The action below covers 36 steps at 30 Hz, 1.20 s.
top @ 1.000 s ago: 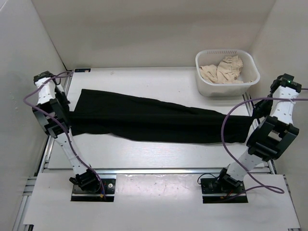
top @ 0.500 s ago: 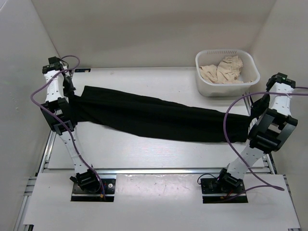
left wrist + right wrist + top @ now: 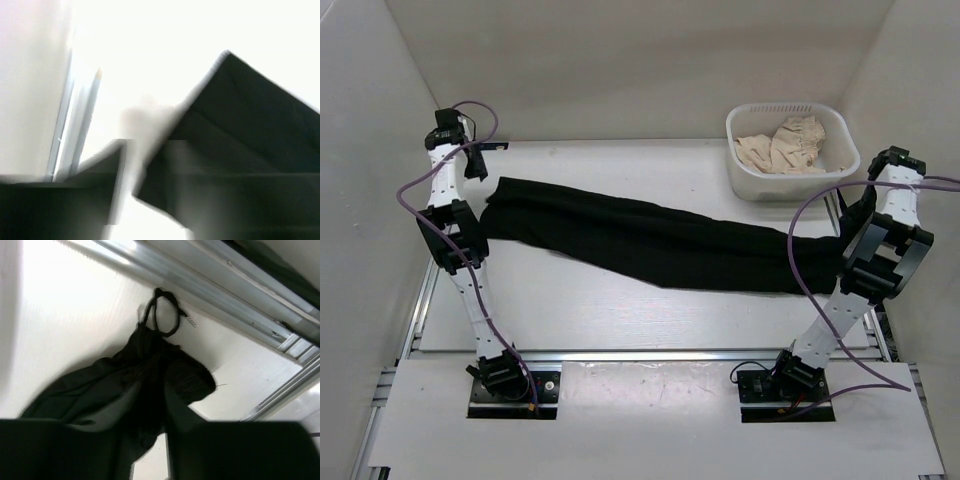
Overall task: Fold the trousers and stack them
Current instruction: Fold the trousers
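Black trousers [image 3: 650, 240] run from left claw [image 3: 145, 190], grip unclear, to right claw [image 3: 167, 429] letting go of them.

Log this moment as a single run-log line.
trousers: stretched lengthwise across table | left gripper: opening at left end | right gripper: opening at right end | fold: not started

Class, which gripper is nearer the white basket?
Right. The right gripper is releasing the trousers close to the white basket; the left gripper is at their far end, across the table.
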Motion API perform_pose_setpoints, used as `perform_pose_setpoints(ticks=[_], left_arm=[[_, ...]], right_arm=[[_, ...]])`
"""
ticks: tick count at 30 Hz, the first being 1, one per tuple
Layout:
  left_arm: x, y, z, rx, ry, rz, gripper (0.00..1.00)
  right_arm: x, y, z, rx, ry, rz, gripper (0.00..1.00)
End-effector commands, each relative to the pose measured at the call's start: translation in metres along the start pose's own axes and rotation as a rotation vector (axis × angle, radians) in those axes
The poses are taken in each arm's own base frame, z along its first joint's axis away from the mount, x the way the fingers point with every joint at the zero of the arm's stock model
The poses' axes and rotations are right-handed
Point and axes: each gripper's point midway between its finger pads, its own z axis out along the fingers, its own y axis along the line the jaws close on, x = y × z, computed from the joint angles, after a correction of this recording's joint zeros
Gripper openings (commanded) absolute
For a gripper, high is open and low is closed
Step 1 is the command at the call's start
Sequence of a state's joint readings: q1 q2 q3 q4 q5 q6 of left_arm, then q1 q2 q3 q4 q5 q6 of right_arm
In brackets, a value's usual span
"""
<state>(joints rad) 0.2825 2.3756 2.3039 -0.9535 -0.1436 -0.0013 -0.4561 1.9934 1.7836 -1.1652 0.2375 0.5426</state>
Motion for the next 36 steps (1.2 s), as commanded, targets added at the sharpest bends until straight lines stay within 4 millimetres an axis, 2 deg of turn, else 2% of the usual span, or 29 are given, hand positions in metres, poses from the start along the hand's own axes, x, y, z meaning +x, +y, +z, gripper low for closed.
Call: perform_pose_setpoints(ticks=[1, 3, 4, 6, 7, 8, 9, 10, 11, 12, 13, 14, 15, 17, 18, 20, 21, 22, 23, 25, 27, 28, 30, 31, 32, 33, 34, 35, 36], left_arm=[[-0.051, 0.033, 0.004, -0.147, -0.183, -0.05, 0.75], [-0.048, 0.029, 0.019, -0.165, -0.173, -0.043, 0.95], [-0.048, 0.033, 0.019, -0.189, -0.173, -0.045, 1.0], [-0.041, 0.035, 0.022, -0.205, -0.155, -0.042, 1.0], [-0.045, 0.037, 0.011, -0.205, -0.168, -0.045, 1.0], [-0.033, 0.036, 0.012, -0.205, -0.136, -0.037, 1.0], [-0.029, 0.037, 0.007, -0.205, -0.128, -0.035, 1.0], [-0.033, 0.037, -0.012, -0.185, -0.147, -0.039, 1.0], [-0.01, 0.029, -0.006, -0.144, -0.09, -0.023, 1.0], [0.0, 0.024, -0.008, -0.116, -0.071, -0.018, 1.0], [0.002, 0.019, -0.02, -0.079, -0.074, -0.017, 1.0], [0.015, 0.003, -0.019, 0.017, -0.041, -0.009, 1.0], [0.04, -0.006, -0.014, 0.062, 0.024, -0.001, 1.0], [0.059, -0.019, -0.009, 0.128, 0.076, 0.002, 1.0], [0.068, -0.028, -0.011, 0.18, 0.107, 0.002, 1.0], [0.09, -0.038, 0.007, 0.226, 0.2, 0.002, 1.0], [0.089, -0.047, 0.007, 0.276, 0.213, -0.003, 1.0], [0.1, -0.051, 0.008, 0.295, 0.262, -0.006, 1.0], [0.11, -0.054, 0.018, 0.304, 0.293, -0.007, 1.0], [0.118, -0.055, 0.026, 0.304, 0.318, -0.008, 1.0], [0.13, -0.056, 0.034, 0.304, 0.35, -0.008, 0.98], [0.133, -0.057, 0.034, 0.303, 0.36, -0.008, 0.89], [0.138, -0.057, 0.035, 0.303, 0.372, -0.008, 0.66], [0.147, -0.057, 0.036, 0.303, 0.394, -0.009, 0.47], [0.152, -0.057, 0.036, 0.303, 0.408, -0.009, 0.34], [0.156, -0.056, 0.033, 0.302, 0.421, -0.009, 0.19], [0.165, -0.056, 0.029, 0.302, 0.441, -0.009, 0.14], [0.169, -0.056, 0.026, 0.302, 0.451, -0.009, 0.14], [0.169, -0.052, 0.02, 0.285, 0.446, -0.005, 0.14]], right_arm=[[-0.033, 0.005, 0.01, 0.015, -0.103, -0.014, 0.39], [-0.038, 0.025, 0.003, -0.044, -0.147, -0.029, 0.53], [-0.041, 0.026, 0.003, -0.05, -0.159, -0.036, 0.56], [-0.047, 0.044, -0.017, -0.103, -0.216, -0.052, 0.57], [-0.047, 0.05, -0.021, -0.12, -0.221, -0.07, 0.61], [-0.047, 0.06, -0.032, -0.156, -0.246, -0.094, 0.62], [-0.05, 0.065, -0.046, -0.19, -0.279, -0.105, 0.62], [-0.049, 0.07, -0.053, -0.209, -0.295, -0.131, 0.65], [-0.044, 0.076, -0.06, -0.223, -0.305, -0.148, 0.67], [-0.045, 0.078, -0.073, -0.244, -0.339, -0.161, 0.69], [-0.047, 0.081, -0.079, -0.246, -0.366, -0.179, 0.73], [-0.05, 0.079, -0.086, -0.246, -0.389, -0.182, 0.76], [-0.051, 0.08, -0.092, -0.246, -0.414, -0.193, 0.83], [-0.056, 0.074, -0.097, -0.216, -0.439, -0.211, 0.9], [-0.055, 0.071, -0.092, -0.189, -0.423, -0.226, 0.92], [-0.054, 0.073, -0.098, -0.19, -0.435, -0.276, 0.94], [-0.055, 0.071, -0.098, -0.177, -0.441, -0.289, 0.98], [-0.046, 0.078, -0.097, -0.181, -0.44, -0.327, 0.99], [-0.042, 0.078, -0.102, -0.185, -0.45, -0.359, 0.99], [-0.034, 0.091, -0.112, -0.233, -0.473, -0.408, 0.99], [-0.015, 0.106, -0.122, -0.308, -0.466, -0.483, 0.99], [-0.005, 0.109, -0.133, -0.341, -0.473, -0.5, 0.97], [0.025, 0.12, -0.132, -0.367, -0.452, -0.564, 0.86], [0.038, 0.119, -0.142, -0.396, -0.458, -0.586, 0.79], [0.058, 0.116, -0.128, -0.396, -0.412, -0.619, 0.7], [0.08, 0.12, -0.125, -0.426, -0.378, -0.628, 0.49], [0.095, 0.115, -0.13, -0.466, -0.369, -0.63, 0.37], [0.129, 0.113, -0.104, -0.492, -0.269, -0.666, 0.27], [0.145, 0.107, -0.101, -0.512, -0.246, -0.657, 0.11]])
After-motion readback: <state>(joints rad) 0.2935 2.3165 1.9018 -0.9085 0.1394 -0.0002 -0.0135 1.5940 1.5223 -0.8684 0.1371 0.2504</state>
